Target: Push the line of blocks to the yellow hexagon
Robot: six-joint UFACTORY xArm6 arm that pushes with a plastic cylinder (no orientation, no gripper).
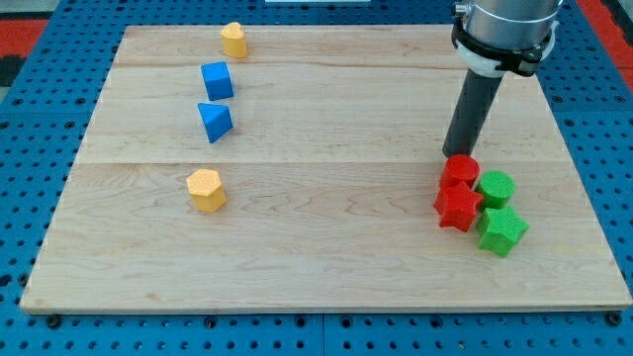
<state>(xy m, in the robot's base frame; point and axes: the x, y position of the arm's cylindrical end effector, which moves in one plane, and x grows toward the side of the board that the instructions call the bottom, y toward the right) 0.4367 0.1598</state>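
Observation:
The yellow hexagon [207, 190] lies at the left of the wooden board [316, 247]. Above it stand a blue triangle [215, 121], a blue cube [218, 80] and a yellow block of unclear shape [233, 40], in a rough line toward the view's top. My tip [451, 153] touches down at the right, just above and left of a red cylinder [461, 171]. Below that lies a red star [458, 207]. A green cylinder [496, 188] and a green star [501, 230] sit to their right.
The arm's body [504, 35] hangs over the board's top right corner. A blue pegboard [30, 148] surrounds the board.

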